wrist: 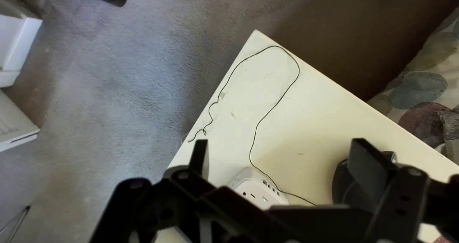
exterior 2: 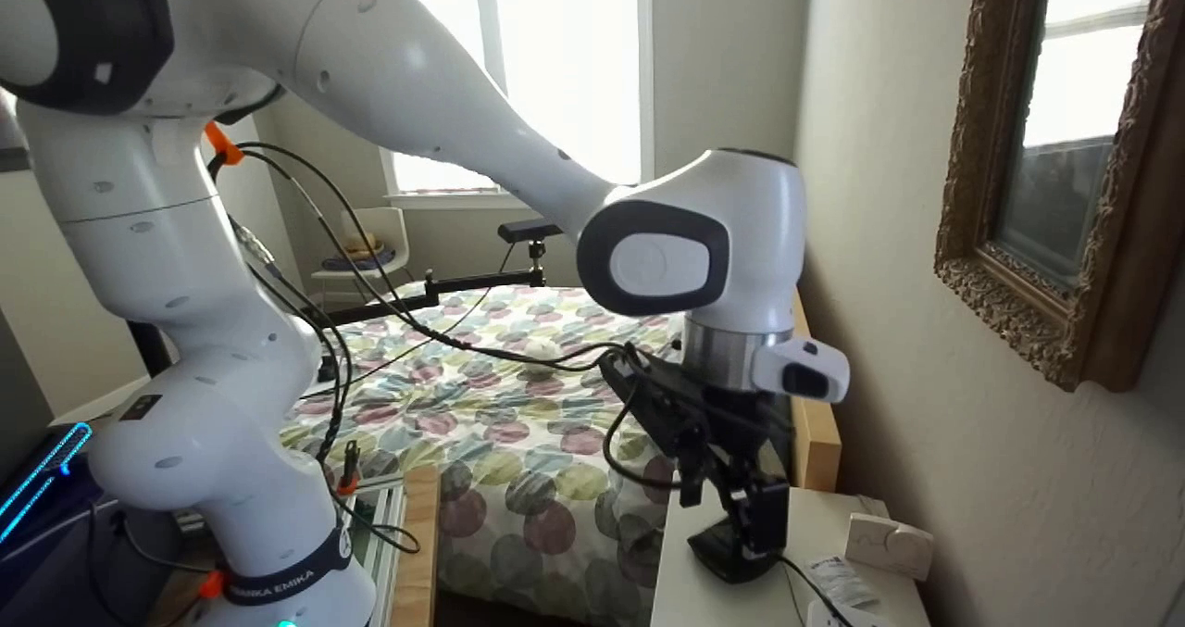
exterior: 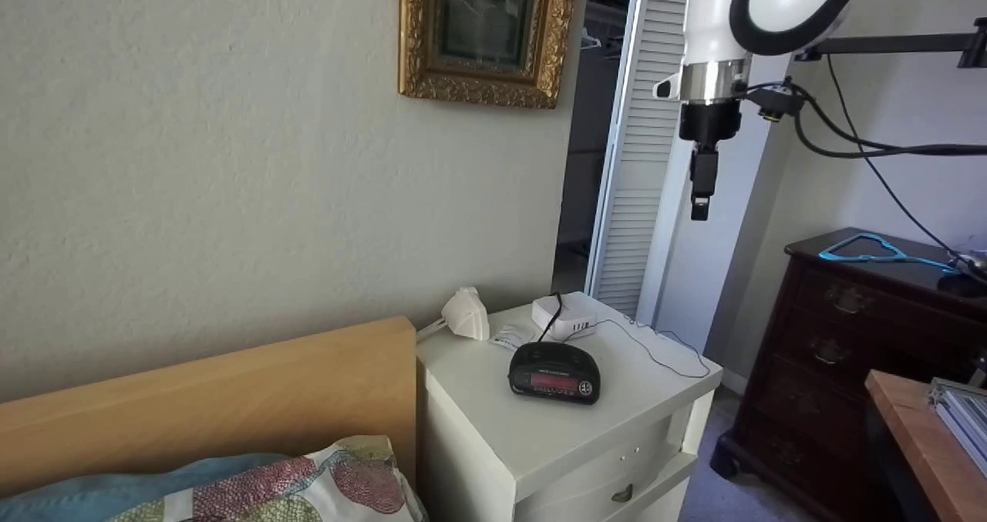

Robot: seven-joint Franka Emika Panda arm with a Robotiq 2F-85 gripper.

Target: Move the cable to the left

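The thin dark cable (wrist: 298, 70) lies in a long loop on the white nightstand (wrist: 358, 117) in the wrist view. Its curly free end is near the nightstand's edge, and its other part runs past the white power outlet block (wrist: 258, 192) and out of sight behind the gripper. In an exterior view the cable (exterior: 707, 368) loops over the right part of the nightstand top. My gripper (wrist: 279, 142) is open and empty, its fingers wide apart. In an exterior view the gripper (exterior: 700, 207) hangs pointing down, high above the nightstand's level.
A black alarm clock (exterior: 554, 372) with a thicker black cord stands on the nightstand, beside a white face mask (exterior: 466, 314) and a small packet (exterior: 510, 337). The bed's headboard (exterior: 231, 383) adjoins the nightstand. A gold-framed picture (exterior: 478, 94) hangs on the wall; a dark dresser (exterior: 840, 329) stands behind.
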